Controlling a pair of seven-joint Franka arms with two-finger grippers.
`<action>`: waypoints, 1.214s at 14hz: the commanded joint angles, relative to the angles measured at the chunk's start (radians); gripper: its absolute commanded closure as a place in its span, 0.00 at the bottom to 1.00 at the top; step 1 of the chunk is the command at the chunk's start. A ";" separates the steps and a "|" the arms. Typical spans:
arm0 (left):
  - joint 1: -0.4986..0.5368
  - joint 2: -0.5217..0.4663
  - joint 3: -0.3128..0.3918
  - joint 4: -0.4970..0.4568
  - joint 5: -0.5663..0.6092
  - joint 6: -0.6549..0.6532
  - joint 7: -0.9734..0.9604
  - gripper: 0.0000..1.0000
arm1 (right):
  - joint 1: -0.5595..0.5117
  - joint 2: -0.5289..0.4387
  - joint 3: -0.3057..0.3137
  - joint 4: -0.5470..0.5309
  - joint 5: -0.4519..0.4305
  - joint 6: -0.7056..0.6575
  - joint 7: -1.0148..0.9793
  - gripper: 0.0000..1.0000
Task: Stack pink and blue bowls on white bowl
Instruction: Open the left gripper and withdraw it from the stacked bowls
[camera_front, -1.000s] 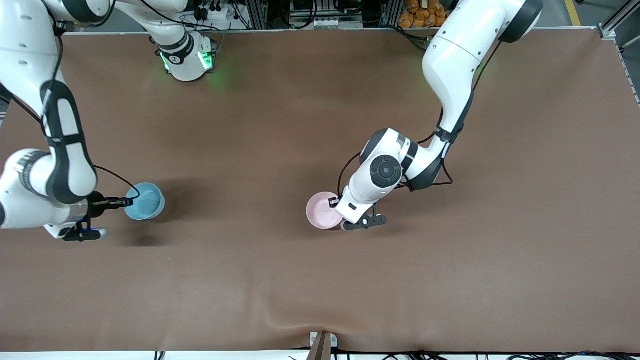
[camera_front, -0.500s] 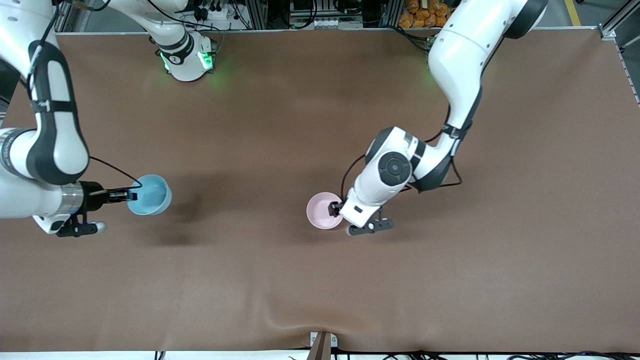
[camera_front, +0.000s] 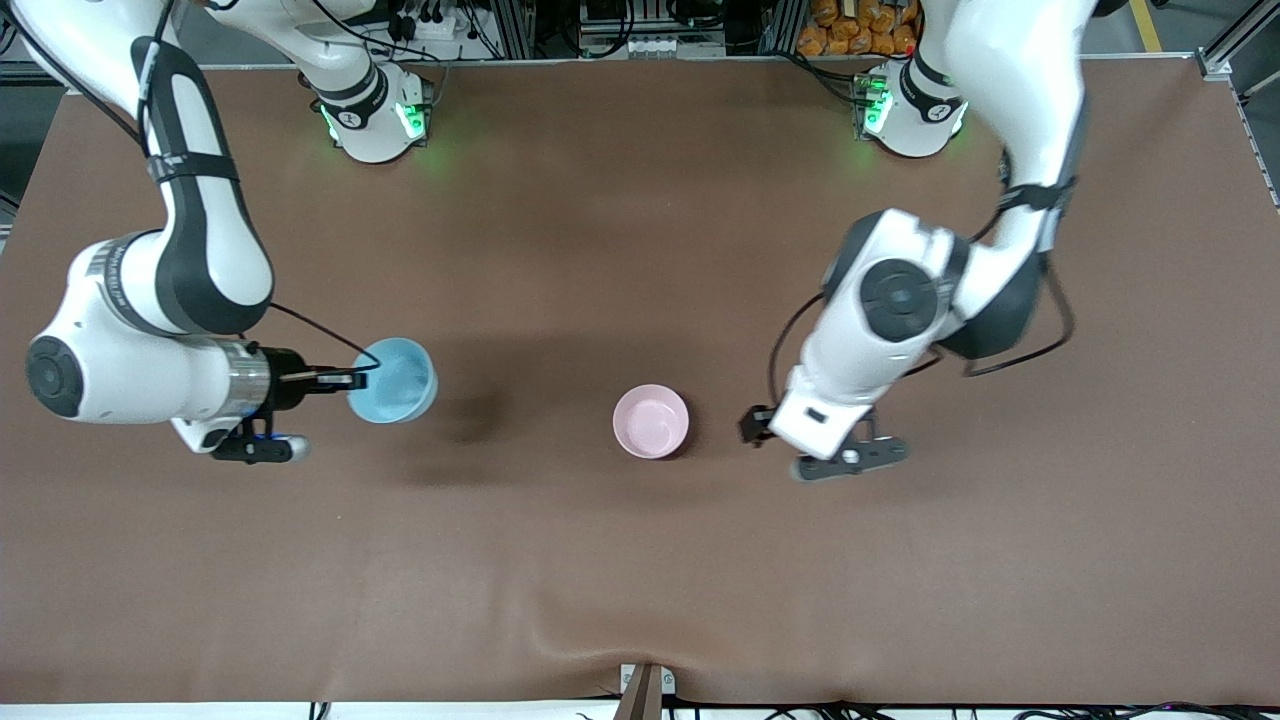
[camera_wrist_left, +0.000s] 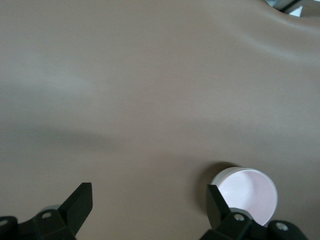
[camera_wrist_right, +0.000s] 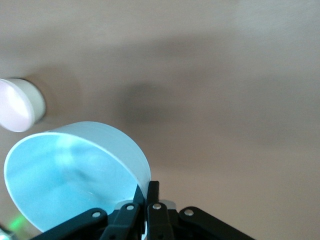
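Observation:
The pink bowl (camera_front: 650, 421) stands upright on the table near its middle. It also shows in the left wrist view (camera_wrist_left: 247, 196) and as the pink bowl (camera_wrist_right: 15, 102) in the right wrist view. There its outer wall looks whitish, and I cannot tell whether that is the white bowl under it. No separate white bowl shows. My left gripper (camera_front: 758, 429) (camera_wrist_left: 149, 199) is open and empty, beside the pink bowl toward the left arm's end. My right gripper (camera_front: 345, 380) (camera_wrist_right: 149, 192) is shut on the rim of the blue bowl (camera_front: 395, 380) (camera_wrist_right: 70, 175). It holds the bowl tilted above the table, toward the right arm's end from the pink bowl.
The brown table cover (camera_front: 640, 560) has a wrinkle near the front edge. The two arm bases (camera_front: 375, 115) (camera_front: 905, 110) stand at the edge farthest from the front camera.
My left gripper opened, let go of the pink bowl and drew away toward the left arm's end. My right gripper carried the blue bowl closer to the pink bowl.

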 joint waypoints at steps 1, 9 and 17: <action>0.073 -0.097 -0.003 -0.019 0.020 -0.078 0.164 0.00 | 0.068 0.014 -0.007 -0.013 0.070 0.074 0.079 1.00; 0.273 -0.306 -0.013 -0.021 0.001 -0.322 0.449 0.00 | 0.341 0.165 -0.007 0.011 0.265 0.393 0.436 1.00; 0.313 -0.603 -0.015 -0.327 -0.016 -0.358 0.460 0.00 | 0.454 0.266 -0.007 0.079 0.262 0.516 0.611 1.00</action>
